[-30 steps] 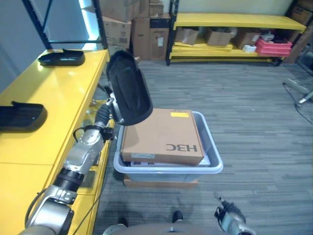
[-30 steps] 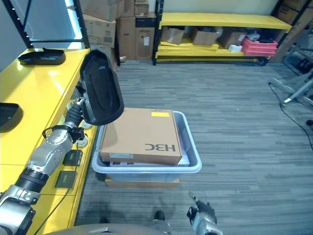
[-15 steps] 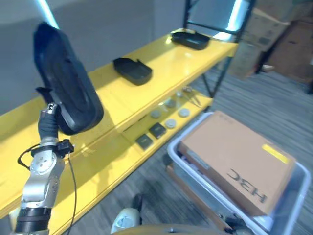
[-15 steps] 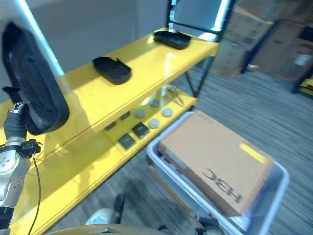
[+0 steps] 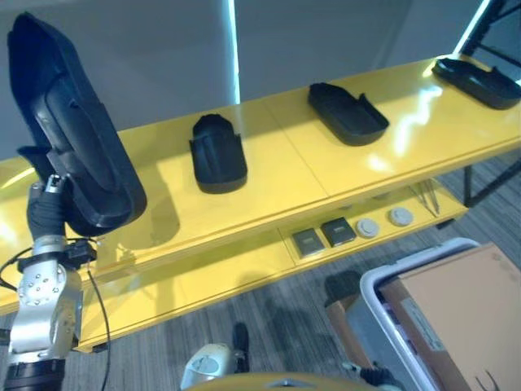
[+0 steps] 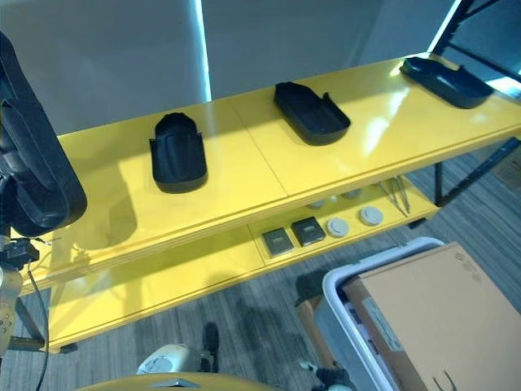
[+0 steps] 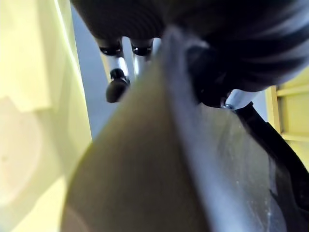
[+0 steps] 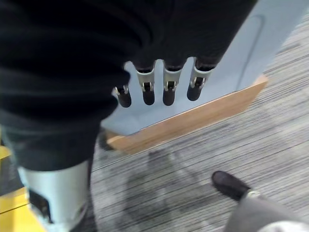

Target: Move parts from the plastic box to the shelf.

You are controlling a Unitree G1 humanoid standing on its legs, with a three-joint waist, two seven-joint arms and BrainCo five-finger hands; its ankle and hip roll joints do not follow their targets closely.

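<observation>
Black moulded part (image 5: 73, 134) stands nearly upright in our left robot hand (image 7: 120, 63), long axis running up and down and leaning a little, raised above the front edge of the yellow shelf (image 5: 269, 175) at its left end. In the head views the part hides the fingers; in the left wrist view we see dark-tipped fingers lying close against one face of the part with the thumb on the other, so we judge that robot hand to be pinching the part near its lower end.

Three like parts already lie flat on the shelf top: one (image 5: 217, 152) just to the right of the held part, another (image 5: 348, 112) further right, and a third (image 5: 479, 81) at the far right end. The bare yellow surface between the held part and its nearest neighbour lies ahead of and below the left robot hand, so we think the coming move calls for tipping the part's long axis down from upright to flat, across the shelf depth like the others.

Our right robot hand (image 8: 157, 89) hangs low beside the plastic box (image 8: 241, 53), fingers straight and relaxed, holding nothing. It is well apart from the shelf, so the left arm is the nearer one for the placing. A cardboard box (image 5: 464, 314) fills the plastic box.
</observation>
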